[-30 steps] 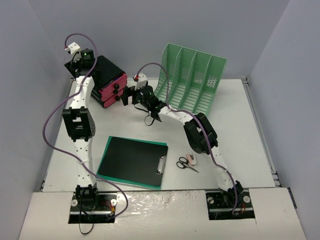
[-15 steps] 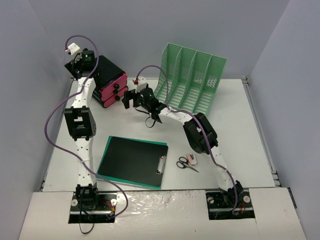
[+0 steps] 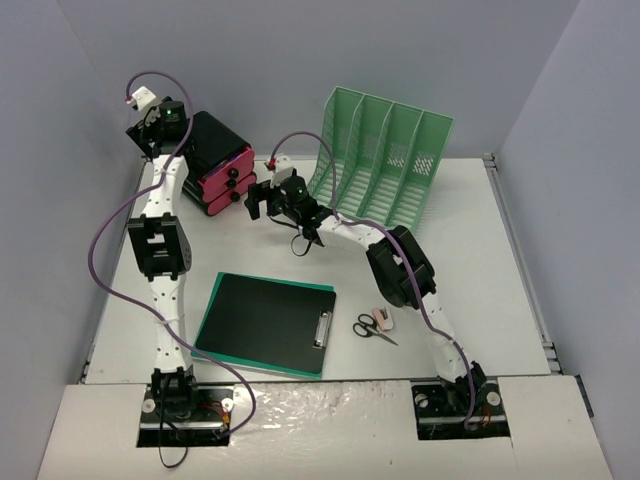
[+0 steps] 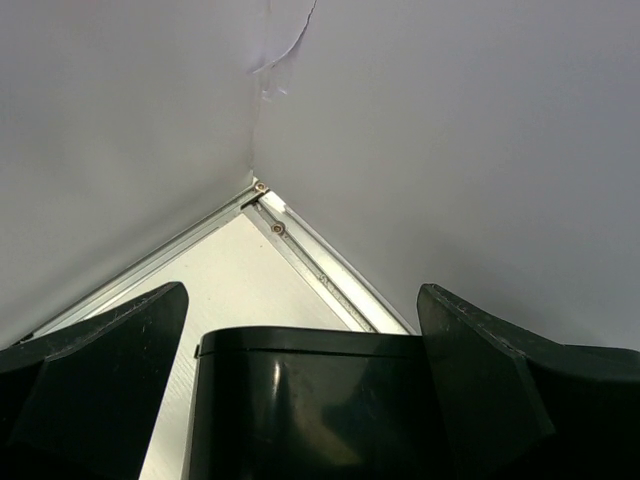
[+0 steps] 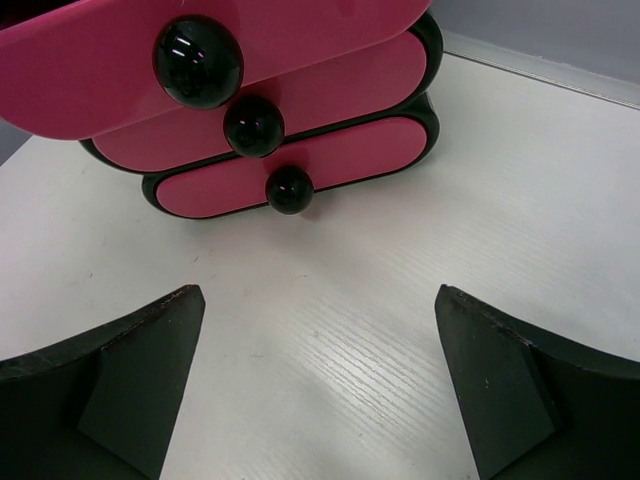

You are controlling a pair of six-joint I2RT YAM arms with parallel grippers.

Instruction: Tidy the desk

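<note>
- Right wrist view: right end effector [image 5: 320, 295] wide open, empty, above tabletop [image 5: 400, 300]; drawer unit [image 5: 350, 155] at 12 o'clock, long axis crosswise.
- Left end effector [image 4: 302, 297] spread astride its black top, not gripping.

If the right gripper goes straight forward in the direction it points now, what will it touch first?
Probably the pink drawer unit, around the lowest drawer's black knob. The open right gripper faces it across bare desk; depth is unclear.
</note>
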